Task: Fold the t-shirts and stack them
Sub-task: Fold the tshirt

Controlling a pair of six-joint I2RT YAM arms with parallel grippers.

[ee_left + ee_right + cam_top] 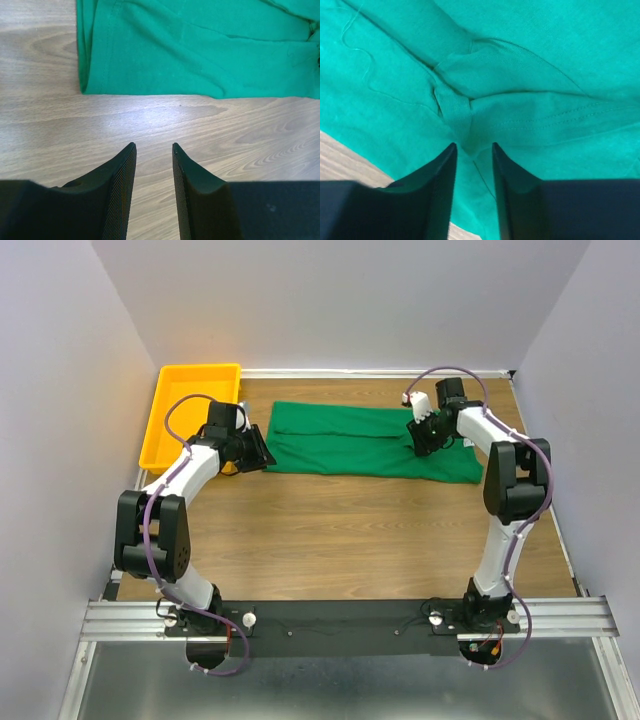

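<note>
While one t-shirt (350, 435) lies folded into a long strip, left jaws gape empty; right jaws straddle its fold, grip unclear.

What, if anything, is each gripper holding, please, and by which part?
Left gripper: nothing. Right gripper straddles a bunched fold of the t-shirt; whether it grips is unclear.

Before the jaws of the right gripper (472, 146), the t-shirt (530, 75) is soft, matt knit cloth; before those of the left gripper (154, 145), the table (150, 120) is smooth, faintly glossy wood.
</note>
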